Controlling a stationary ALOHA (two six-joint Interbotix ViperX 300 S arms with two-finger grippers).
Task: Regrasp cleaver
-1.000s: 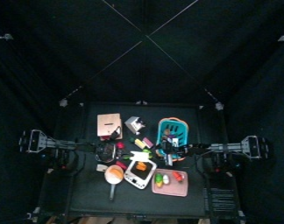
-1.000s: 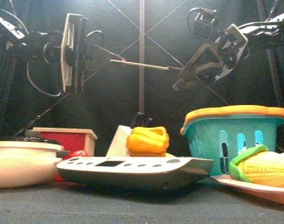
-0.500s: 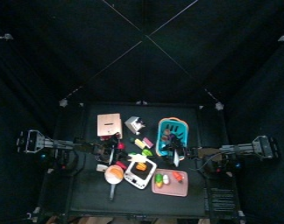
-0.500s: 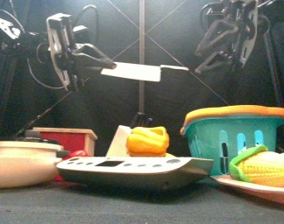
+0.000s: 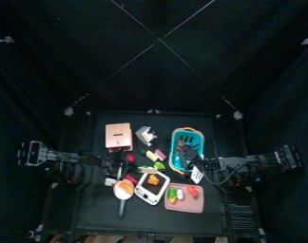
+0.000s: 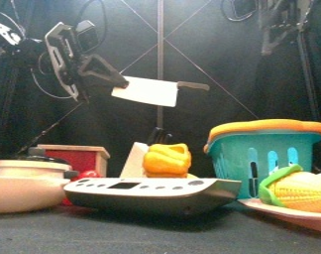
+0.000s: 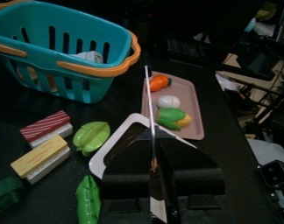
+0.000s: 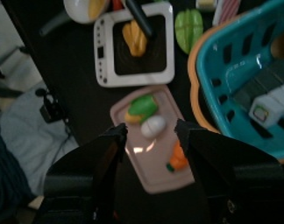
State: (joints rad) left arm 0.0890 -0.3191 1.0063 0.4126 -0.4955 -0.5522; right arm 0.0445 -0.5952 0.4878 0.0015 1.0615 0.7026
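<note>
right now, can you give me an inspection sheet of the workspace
surface: black table, crowded at the middle
job's things: cleaver held in the air, blade tilted
clutter: teal basket, pink tray of toy food, white scale, bowl, red box, yellow pepper, corn
grippers: left gripper shut on the cleaver; right gripper open, empty, above the basket's front edge
cables: black loops on the left arm
surroundings: black curtains

Dim black pen, table items lit from above; right wrist view motion-blurred, others sharper.
</note>
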